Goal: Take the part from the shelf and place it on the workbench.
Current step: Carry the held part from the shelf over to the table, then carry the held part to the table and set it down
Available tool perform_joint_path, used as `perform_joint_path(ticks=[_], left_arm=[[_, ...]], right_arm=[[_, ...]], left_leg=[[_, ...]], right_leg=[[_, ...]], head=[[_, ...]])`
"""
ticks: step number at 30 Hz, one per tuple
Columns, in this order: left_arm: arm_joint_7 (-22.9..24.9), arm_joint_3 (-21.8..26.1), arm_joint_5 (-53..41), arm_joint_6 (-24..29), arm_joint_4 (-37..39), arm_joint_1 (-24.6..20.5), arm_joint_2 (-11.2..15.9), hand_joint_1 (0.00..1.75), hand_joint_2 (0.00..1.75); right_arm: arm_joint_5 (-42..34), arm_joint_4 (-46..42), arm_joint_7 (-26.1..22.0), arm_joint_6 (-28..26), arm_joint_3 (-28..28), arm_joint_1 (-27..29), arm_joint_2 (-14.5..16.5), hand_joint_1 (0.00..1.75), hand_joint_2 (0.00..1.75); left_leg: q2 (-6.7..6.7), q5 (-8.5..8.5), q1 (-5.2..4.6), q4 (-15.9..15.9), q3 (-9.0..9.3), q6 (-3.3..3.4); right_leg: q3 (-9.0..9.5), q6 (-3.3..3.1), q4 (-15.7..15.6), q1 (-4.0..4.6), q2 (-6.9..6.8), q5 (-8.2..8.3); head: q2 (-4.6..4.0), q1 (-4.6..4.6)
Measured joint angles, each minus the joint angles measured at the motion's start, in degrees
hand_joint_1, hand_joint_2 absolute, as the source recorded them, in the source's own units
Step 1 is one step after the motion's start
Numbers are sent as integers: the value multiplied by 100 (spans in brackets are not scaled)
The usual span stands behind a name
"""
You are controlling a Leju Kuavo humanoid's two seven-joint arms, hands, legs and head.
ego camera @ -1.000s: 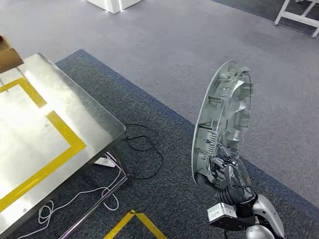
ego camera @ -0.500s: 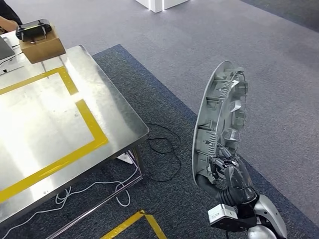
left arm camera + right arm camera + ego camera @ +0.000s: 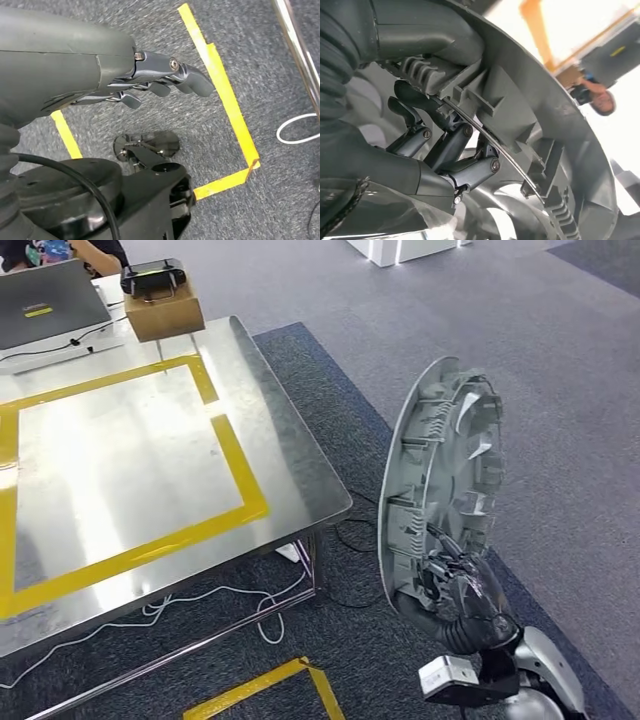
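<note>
No readable text; small label on laptop (image 3: 47, 310) illegible.

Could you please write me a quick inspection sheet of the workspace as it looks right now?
Surface: steel workbench, shiny, with a yellow tape rectangle; nothing inside it.
Job's things: round grey part, held on edge off the bench's right side.
Clutter: cardboard box with a black device on top, and a laptop, at the far edge.
Hands: right hand grips the part's ribbed back; left hand holds nothing, above the carpet.
Cables: white cable and black cable under the bench.
Surroundings: grey carpet, yellow floor tape, a person beyond the bench.
</note>
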Motion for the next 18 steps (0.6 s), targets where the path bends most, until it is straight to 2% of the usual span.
perform_joint_path(ticks=[1,3,4,5,6,7,8,10,12,13,14,15,16,18], left_arm=[[7,10,13,-29,1,1,15,0,175],[13,27,33,-74,1,-12,46,0,175],[13,32,39,-92,1,-19,64,0,175],[11,36,38,-110,1,-23,75,0,175],[10,39,26,-127,1,-20,84,0,175],[8,42,6,-142,2,-16,89,0,175],[4,44,-20,-149,2,-15,92,0,175],[-3,46,-72,-151,2,-32,98,0,175],[-4,46,-104,-150,2,-54,110,0,175],[-4,46,-113,-150,3,-55,117,0,175],[-3,47,-120,-149,4,-43,130,0,175],[-3,48,-126,-147,5,-30,139,0,175],[1,48,-134,-145,7,-21,146,0,175],[9,49,-171,-138,8,-26,151,0,175]], right_arm=[[20,36,27,27,60,-128,24,175,175],[45,113,62,53,167,-334,58,175,175],[55,153,77,61,218,-407,67,175,175],[63,197,98,69,267,-464,67,175,175],[70,245,123,82,322,-527,67,175,175],[75,299,159,100,393,-611,67,175,175],[80,348,201,117,465,-709,67,175,175],[100,434,275,149,602,-924,67,175,175],[133,486,315,173,703,-1079,67,175,175],[148,508,326,185,752,-1142,67,175,175],[159,530,337,197,798,-1197,67,175,175],[164,553,347,208,839,-1247,67,175,175],[167,573,362,216,873,-1285,67,175,175],[180,605,401,227,938,-1352,67,175,175]], left_leg=[[-58,38,20,-47,17,33],[-189,94,39,-95,22,86],[-266,108,37,-93,8,102],[-350,117,33,-89,-3,105],[-439,124,30,-81,-9,102],[-528,130,31,-68,-15,92],[-610,134,33,-49,-22,81],[-762,137,34,22,-80,43],[-906,171,44,76,-187,-30],[-981,201,53,86,-233,-76],[-1053,232,67,78,-267,-117],[-1025,220,64,97,-295,-153],[-912,148,57,189,-343,-187],[-529,-193,56,707,-564,-251]], right_leg=[[-44,19,111,-6,118,-92],[-284,33,678,-21,454,-417],[-461,37,1061,-23,553,-585],[-609,45,1368,-21,603,-680],[-683,51,1505,-20,625,-669],[-654,54,1420,-21,638,-545],[-529,53,1134,-25,667,-340],[-206,41,395,-63,945,-17],[-56,11,54,-83,1172,50],[-48,-14,28,-76,1151,50],[-50,-52,31,-76,1072,71],[-49,-91,14,-81,989,93],[-47,-127,-4,-90,899,114],[-52,-172,-25,-86,711,136]], head=[[0,10],[0,39],[1,44],[1,49],[1,49],[1,49],[1,49],[1,48],[1,46],[1,45],[1,46],[1,44],[1,24],[1,-12]])
